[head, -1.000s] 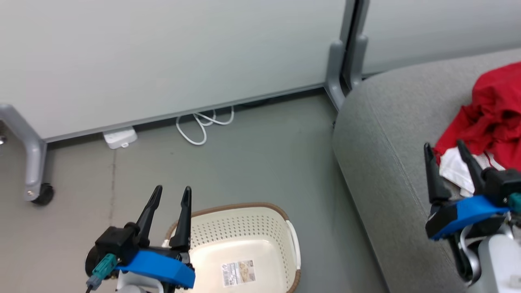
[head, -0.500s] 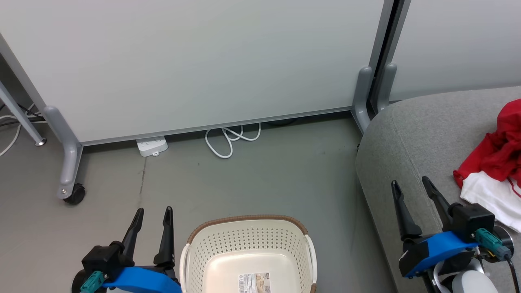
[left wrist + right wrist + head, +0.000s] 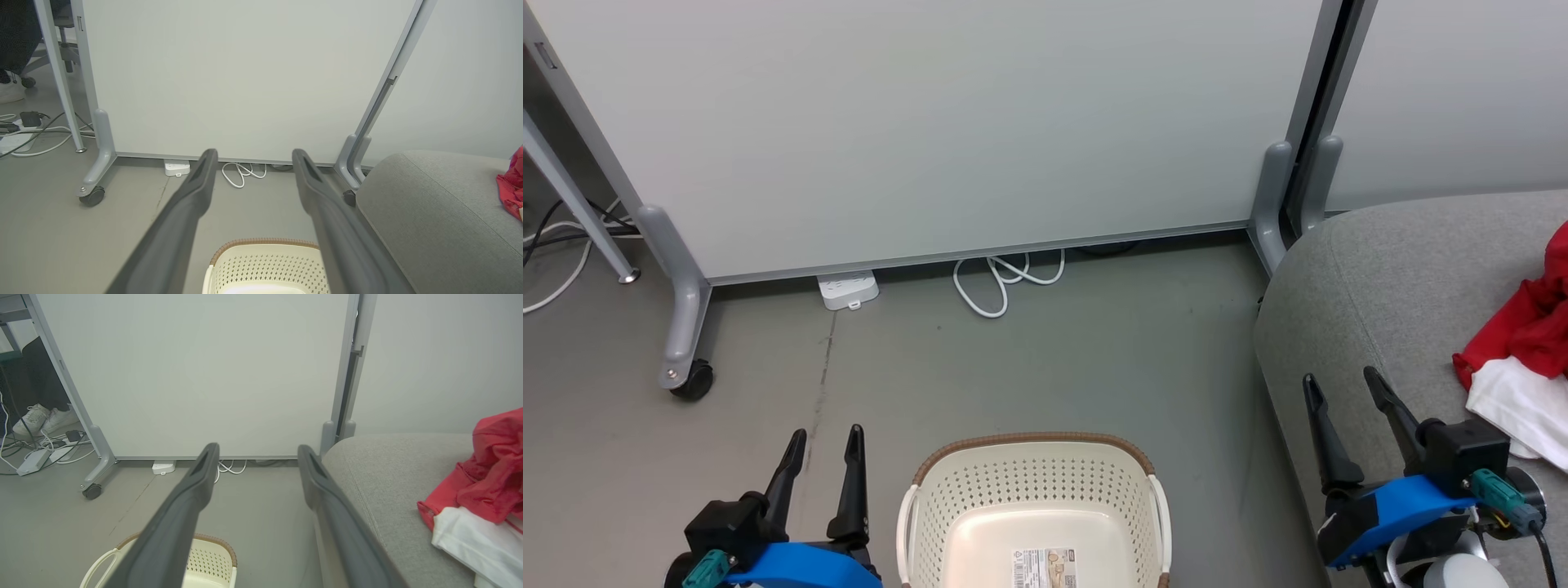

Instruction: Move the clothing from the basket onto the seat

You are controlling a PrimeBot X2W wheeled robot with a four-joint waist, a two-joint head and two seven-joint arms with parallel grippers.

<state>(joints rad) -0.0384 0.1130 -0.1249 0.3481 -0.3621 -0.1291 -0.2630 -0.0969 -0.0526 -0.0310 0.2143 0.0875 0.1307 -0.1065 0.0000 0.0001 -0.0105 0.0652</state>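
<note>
The red and white clothing (image 3: pixel 1523 359) lies bunched on the grey seat (image 3: pixel 1388 286) at the right edge; it also shows in the right wrist view (image 3: pixel 486 486) and as a red scrap in the left wrist view (image 3: pixel 512 188). The cream basket (image 3: pixel 1033 506) with a brown rim stands on the floor at bottom centre, holding no garment, a paper label on its floor. My left gripper (image 3: pixel 823 437) is open, just left of the basket. My right gripper (image 3: pixel 1342 384) is open over the seat's front edge, left of the clothing.
White partition panels (image 3: pixel 947 122) on grey legs with a castor (image 3: pixel 693 380) close off the far side. A white power strip (image 3: pixel 848 290) and coiled cable (image 3: pixel 1005 282) lie at their foot. Shoes (image 3: pixel 41 418) of a person show behind the left panel.
The head camera has swung left and up, so the seat and clothing slid toward the right edge. Both grippers sit lower in view and stay open.
</note>
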